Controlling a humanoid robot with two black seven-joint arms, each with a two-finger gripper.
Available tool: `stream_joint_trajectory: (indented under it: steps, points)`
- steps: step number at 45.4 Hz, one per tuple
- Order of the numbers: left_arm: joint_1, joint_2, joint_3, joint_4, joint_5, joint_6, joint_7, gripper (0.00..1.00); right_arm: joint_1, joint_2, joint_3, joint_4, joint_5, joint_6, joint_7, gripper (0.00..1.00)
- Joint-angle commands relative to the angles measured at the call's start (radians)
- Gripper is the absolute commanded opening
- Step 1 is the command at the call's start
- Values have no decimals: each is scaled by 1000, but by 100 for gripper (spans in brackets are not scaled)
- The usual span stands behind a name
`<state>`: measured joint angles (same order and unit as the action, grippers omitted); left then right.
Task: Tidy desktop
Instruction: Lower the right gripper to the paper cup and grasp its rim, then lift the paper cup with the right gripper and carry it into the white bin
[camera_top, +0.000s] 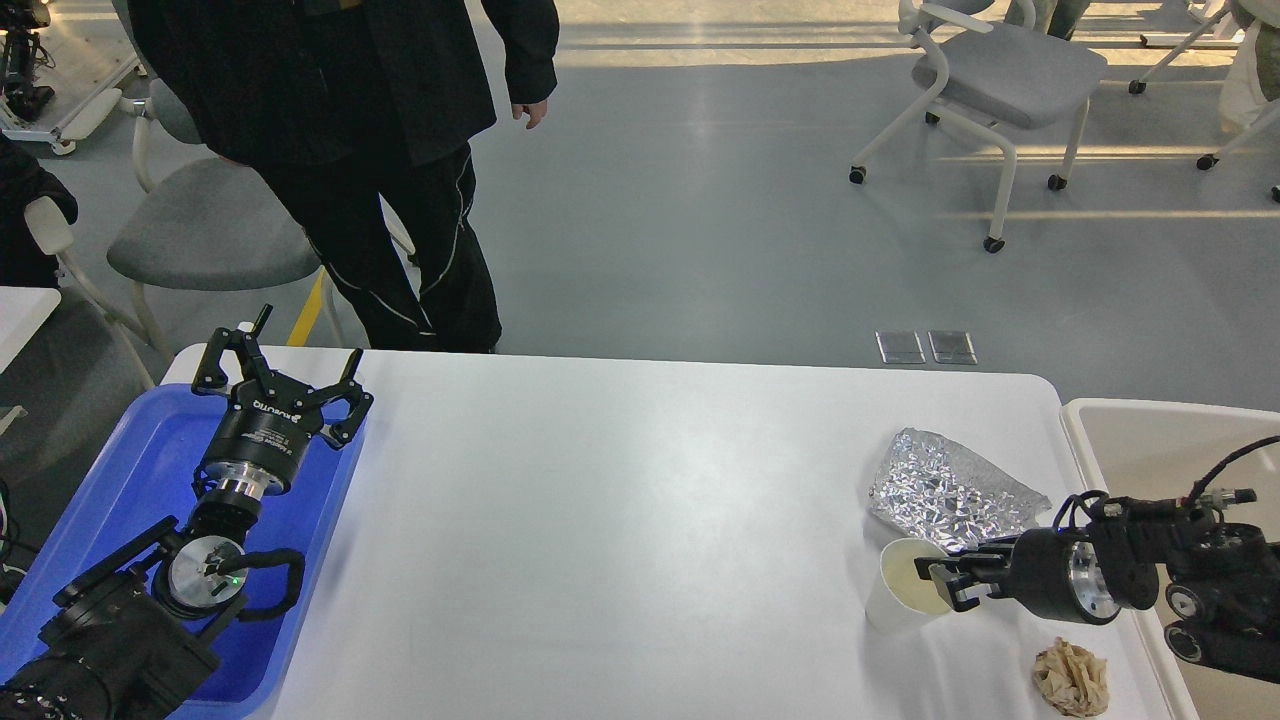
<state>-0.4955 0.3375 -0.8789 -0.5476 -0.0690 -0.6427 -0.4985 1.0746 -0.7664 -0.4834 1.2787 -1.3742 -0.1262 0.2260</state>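
The white desktop (620, 520) fills the middle of the view. On its right part stand a white paper cup (898, 600), a crumpled silver foil piece (945, 490) behind it, and a crumpled brown paper ball (1072, 678) near the front edge. My right gripper (948, 586) reaches in from the right, with its fingertips at the cup's right rim. Its dark fingers lie close together, and I cannot make out whether they grip the rim. My left gripper (282, 368) is open and empty, raised above the blue tray (150, 450).
A beige bin (1150, 440) stands off the desktop's right edge. A person in black (380, 150) stands just behind the far left of the desktop. Chairs stand on the floor beyond, at the far left (200, 220) and far right (1000, 70).
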Motion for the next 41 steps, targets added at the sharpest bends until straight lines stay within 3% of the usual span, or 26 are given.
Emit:
stream_joint_trajectory:
  steps: [1, 16, 29, 41]
  points:
    - [0, 0, 0, 0, 0, 0, 0, 100, 8, -7, -1, -7, 6, -1, 1, 0]
    - [0, 0, 0, 0, 0, 0, 0, 100, 79, -74, -4, 66, 15, 34, 4, 0]
    - [0, 0, 0, 0, 0, 0, 0, 100, 392, -281, 0, 243, 101, 351, -4, 0]
    - [0, 0, 0, 0, 0, 0, 0, 100, 648, -370, 17, 304, 101, 637, -4, 0]
